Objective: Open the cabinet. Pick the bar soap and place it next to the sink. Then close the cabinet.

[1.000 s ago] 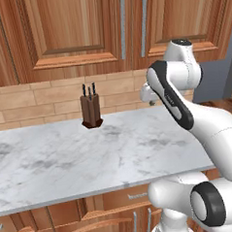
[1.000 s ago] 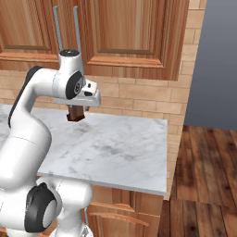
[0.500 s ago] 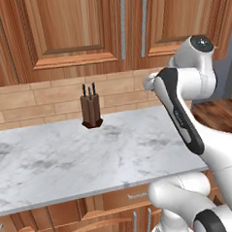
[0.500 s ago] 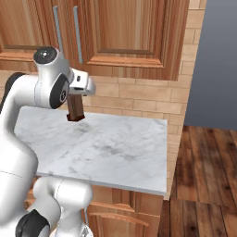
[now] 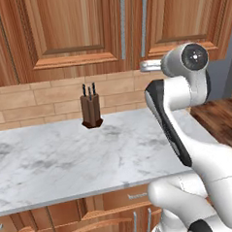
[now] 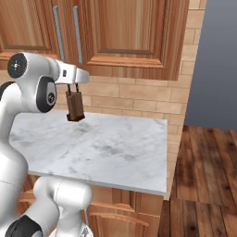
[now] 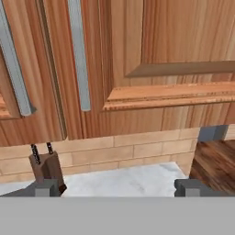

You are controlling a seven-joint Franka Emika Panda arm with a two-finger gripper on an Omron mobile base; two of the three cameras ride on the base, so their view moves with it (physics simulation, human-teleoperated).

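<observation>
Hand view: gripper (image 7: pixel 117 187) spread wide, nothing between the fingers, aimed at the cabinet (image 7: pixel 151 55), doors shut, both bar handles (image 7: pixel 79 55) side by side. Knife block (image 5: pixel 91 109) on the counter (image 5: pixel 91 153) below. Soap probably inside the cabinet, can't tell.

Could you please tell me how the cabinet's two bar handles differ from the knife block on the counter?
The bar handles are long, thin, silver and fixed upright on the cabinet doors, high above the worktop; the knife block is short, chunky, dark brown and stands on the marble counter. The handles sit as a close pair, while the block stands alone with dark knife grips poking from its top. Both stand vertical.
</observation>
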